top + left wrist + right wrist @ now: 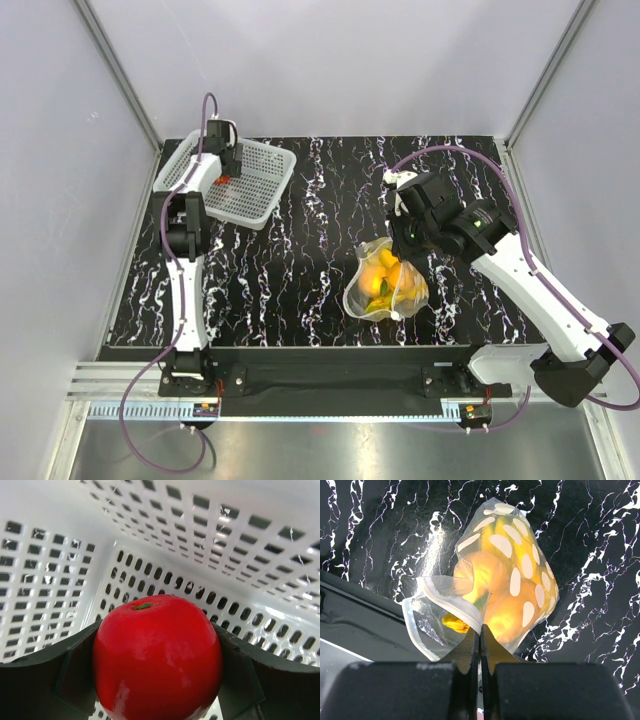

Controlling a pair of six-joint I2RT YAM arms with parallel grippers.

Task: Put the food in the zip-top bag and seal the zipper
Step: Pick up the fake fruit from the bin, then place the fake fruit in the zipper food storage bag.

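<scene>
My left gripper (225,172) is inside the white basket (262,170), shut on the red fruit (157,660), with a dark finger (65,672) on each side of it. The fruit shows as a red spot in the top view (222,181). My right gripper (480,632) is shut on the mouth edge of the zip-top bag (520,580), which rests on the table at centre (385,288). The bag's mouth gapes open, and its zipper (408,620) curves round the opening. Orange and yellow fruit (480,575) and a banana tip (455,624) show through the plastic.
The perforated basket wall (200,540) closes round the left gripper on all sides. The black marbled table (300,260) ends at a dark front rail (330,365) just below the bag. Grey walls stand on three sides.
</scene>
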